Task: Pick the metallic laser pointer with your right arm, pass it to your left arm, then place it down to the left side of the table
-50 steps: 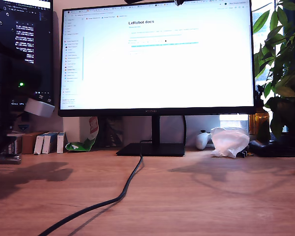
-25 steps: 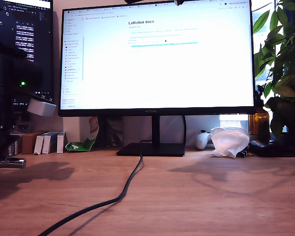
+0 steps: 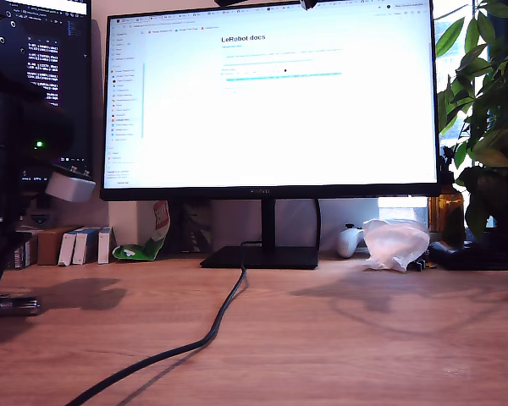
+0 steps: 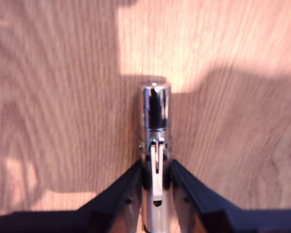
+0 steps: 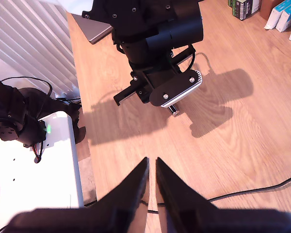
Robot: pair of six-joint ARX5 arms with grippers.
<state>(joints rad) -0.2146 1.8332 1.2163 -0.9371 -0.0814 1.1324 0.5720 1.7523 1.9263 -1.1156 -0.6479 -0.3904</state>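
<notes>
First gripper clamped on metallic laser pointer, low above table; second gripper fingers nearly together, holding nothing

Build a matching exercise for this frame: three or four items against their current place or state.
Items:
1. metallic laser pointer
2. my second gripper
3. black cable
4. white plastic bag

States:
A. empty, jaws nearly together
B. held between my first gripper's jaws
C. crumpled by the plant, at the exterior view's right
D. trailing across the table from the monitor stand

Pairs: 1-B, 2-A, 3-D, 4-C
</notes>
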